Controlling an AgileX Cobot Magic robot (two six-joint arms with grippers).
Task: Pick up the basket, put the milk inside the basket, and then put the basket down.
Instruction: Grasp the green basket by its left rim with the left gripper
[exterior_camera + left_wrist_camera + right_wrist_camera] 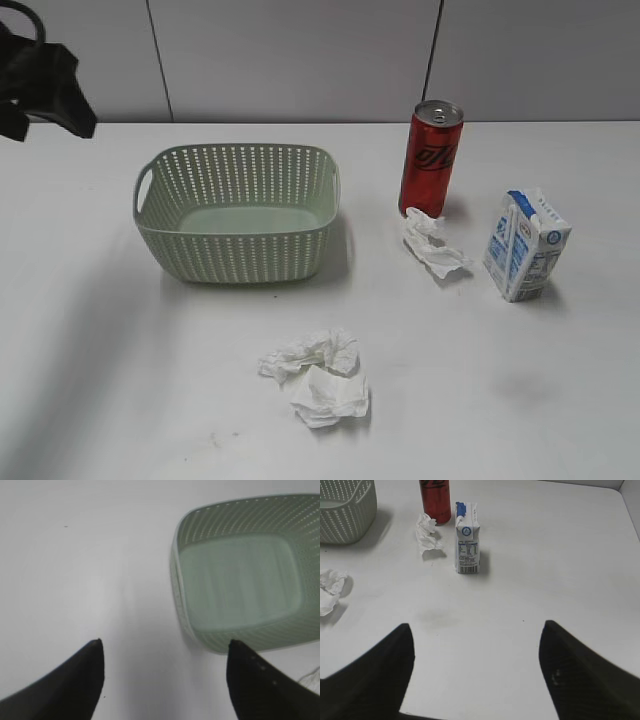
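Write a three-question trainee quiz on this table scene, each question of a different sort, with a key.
1. True or false: the milk already stands inside the basket.
2. Multiple choice: what lies directly in front of the red can? A) a spoon B) a crumpled tissue C) a lid
3. Fill in: both the left gripper and the right gripper have their fingers ____ and hold nothing.

Key:
1. False; the milk stands on the table, to the right of the can.
2. B
3. open

A white table (120,400) meets a pale grey panelled wall (290,55) with dark seams.
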